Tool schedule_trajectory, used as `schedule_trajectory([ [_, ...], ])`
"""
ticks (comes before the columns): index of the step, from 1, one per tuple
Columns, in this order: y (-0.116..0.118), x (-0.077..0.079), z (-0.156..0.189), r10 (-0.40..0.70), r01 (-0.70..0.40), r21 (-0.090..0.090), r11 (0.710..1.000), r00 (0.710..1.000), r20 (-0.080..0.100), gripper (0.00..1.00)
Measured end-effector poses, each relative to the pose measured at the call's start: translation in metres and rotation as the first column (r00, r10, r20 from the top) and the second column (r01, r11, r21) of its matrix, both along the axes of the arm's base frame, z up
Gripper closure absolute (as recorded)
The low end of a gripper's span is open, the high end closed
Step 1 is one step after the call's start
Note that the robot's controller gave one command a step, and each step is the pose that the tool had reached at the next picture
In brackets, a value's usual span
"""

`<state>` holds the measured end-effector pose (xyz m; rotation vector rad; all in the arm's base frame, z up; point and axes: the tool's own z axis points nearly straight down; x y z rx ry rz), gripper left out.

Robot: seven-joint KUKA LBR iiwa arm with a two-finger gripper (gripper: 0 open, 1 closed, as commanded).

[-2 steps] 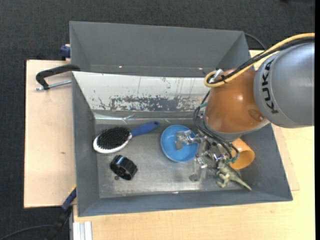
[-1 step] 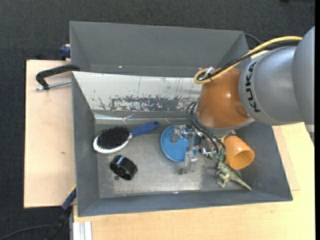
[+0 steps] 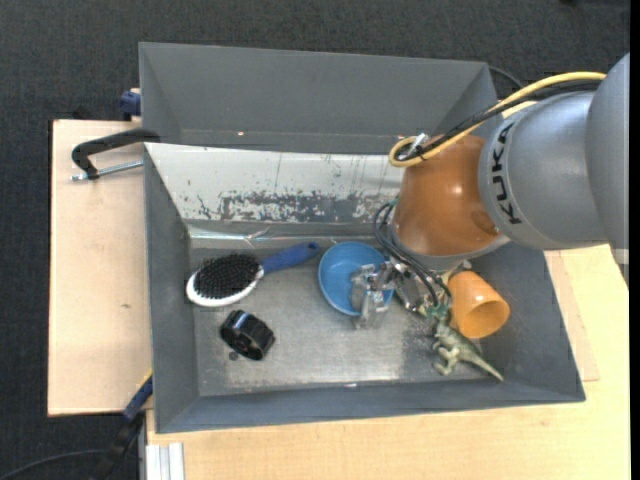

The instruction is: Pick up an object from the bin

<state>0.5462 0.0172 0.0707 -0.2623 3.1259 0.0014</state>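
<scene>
Gripper (image 3: 372, 298): low in the bin (image 3: 166, 308), right of the floor's middle, at the right rim of the blue bowl; whether it is spread or pressed together cannot be told, since its metal tip blends with the bowl's edge and the cables behind it
Blue bowl (image 3: 340, 271): on the floor close to the back wall, its right part covered by the gripper
Hairbrush (image 3: 225, 279): lies left of the bowl, with the white-rimmed black head towards the left wall and the blue handle running right, up to the bowl's left rim
Black thing (image 3: 247, 335): small and roundish, front left, just below the brush head and apart from it
Orange cup (image 3: 478, 306): on its side, right of the gripper, near the right wall
Green toy dinosaur (image 3: 458, 351): front right corner, right under the orange cup, close to the front wall
Arm: its orange cover (image 3: 440, 208) hangs over the back right of the bin, and the grey link runs off to the right
Crowded edges: the right wall, with cup and dinosaur packed beside the gripper
Open room: bare floor along the front wall between the black thing and the dinosaur, and a strip below the bowl
</scene>
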Motion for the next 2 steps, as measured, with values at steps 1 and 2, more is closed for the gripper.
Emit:
schedule_trajectory([
  [1, 0.011, 0.008, 0.110, 0.023, -0.023, 0.000, 1.000, 1.000, 0.010, 1.00],
  [2, 0.016, 0.019, 0.224, 0.095, -0.095, -0.001, 0.995, 0.995, 0.012, 1.00],
])
